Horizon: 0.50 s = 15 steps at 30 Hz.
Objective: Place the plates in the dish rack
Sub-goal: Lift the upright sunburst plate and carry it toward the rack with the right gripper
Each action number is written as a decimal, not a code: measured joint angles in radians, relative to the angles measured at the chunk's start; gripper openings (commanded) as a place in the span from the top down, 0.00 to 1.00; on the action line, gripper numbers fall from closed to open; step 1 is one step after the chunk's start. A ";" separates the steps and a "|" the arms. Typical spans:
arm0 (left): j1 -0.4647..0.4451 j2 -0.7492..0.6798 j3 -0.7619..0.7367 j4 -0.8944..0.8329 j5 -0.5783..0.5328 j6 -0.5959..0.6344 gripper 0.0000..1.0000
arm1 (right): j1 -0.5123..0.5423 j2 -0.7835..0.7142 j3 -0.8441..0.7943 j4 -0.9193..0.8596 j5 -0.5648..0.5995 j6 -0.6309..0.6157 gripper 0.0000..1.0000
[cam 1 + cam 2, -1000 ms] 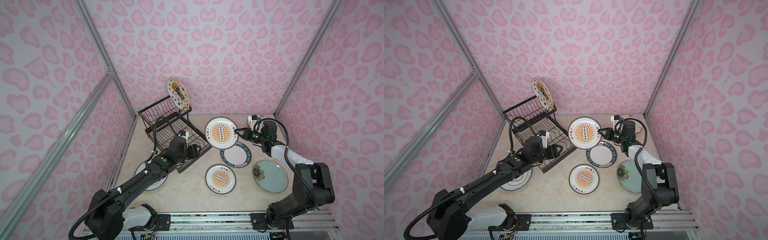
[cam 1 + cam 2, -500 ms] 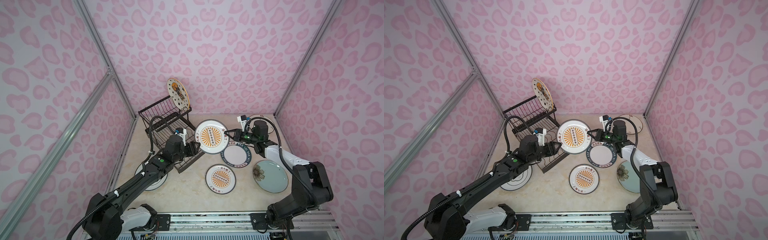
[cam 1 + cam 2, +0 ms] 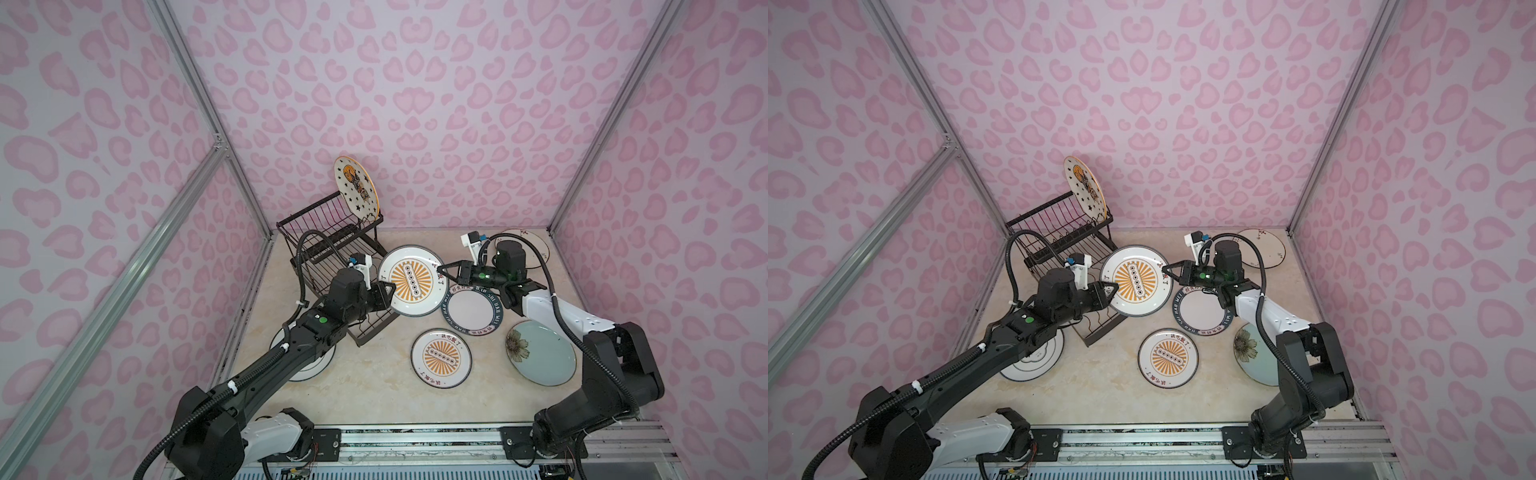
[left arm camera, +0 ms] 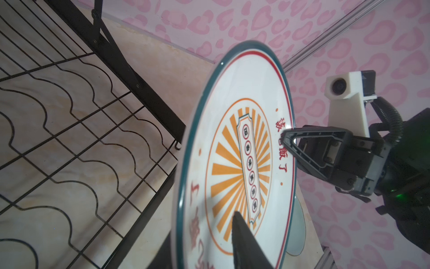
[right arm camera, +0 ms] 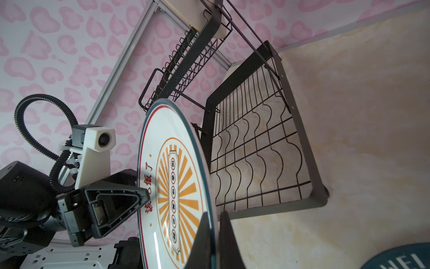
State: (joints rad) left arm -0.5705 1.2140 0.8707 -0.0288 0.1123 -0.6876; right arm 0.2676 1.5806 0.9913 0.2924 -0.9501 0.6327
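A white plate with an orange sunburst point(image 3: 411, 280) point(image 3: 1136, 280) hangs tilted in the air beside the black wire dish rack point(image 3: 328, 232) point(image 3: 1059, 230). My right gripper point(image 3: 440, 269) point(image 5: 214, 215) is shut on its right rim. My left gripper point(image 3: 390, 291) point(image 4: 204, 233) is closing on the opposite rim, one finger point(image 4: 244, 233) on the plate's face and the other behind it. A star plate point(image 3: 356, 187) stands in the rack's upper tier. The rack's wavy-wire lower tray point(image 4: 81, 139) point(image 5: 256, 151) holds nothing.
On the table lie a dark-lettered rim plate point(image 3: 473, 309), a second sunburst plate point(image 3: 441, 358), a pale blue-green flower plate point(image 3: 540, 352), a white plate point(image 3: 307, 365) under my left arm and a plate point(image 3: 536, 245) at the back right. Pink walls close in on three sides.
My right gripper has carried the sunburst plate leftward to the rack's edge. My left gripper has moved up to the plate and its jaws are closing on the left rim.
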 measured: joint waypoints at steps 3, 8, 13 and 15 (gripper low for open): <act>0.003 0.000 0.000 -0.003 -0.008 0.000 0.83 | 0.003 0.013 0.002 0.000 -0.008 0.000 1.00; 0.006 -0.008 0.000 0.021 -0.015 -0.052 0.96 | 0.004 0.018 0.005 0.002 -0.013 -0.023 1.00; 0.013 -0.010 0.000 0.031 -0.007 -0.065 0.96 | 0.004 0.018 0.005 0.021 -0.019 -0.011 0.97; 0.015 -0.014 0.000 0.032 -0.006 -0.066 0.96 | 0.004 0.018 0.005 0.024 -0.021 -0.007 0.91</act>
State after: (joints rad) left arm -0.5556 1.1999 0.8707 0.0029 0.1059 -0.7536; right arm 0.2718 1.5986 0.9966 0.3164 -0.9710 0.6254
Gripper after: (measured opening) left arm 0.088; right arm 0.051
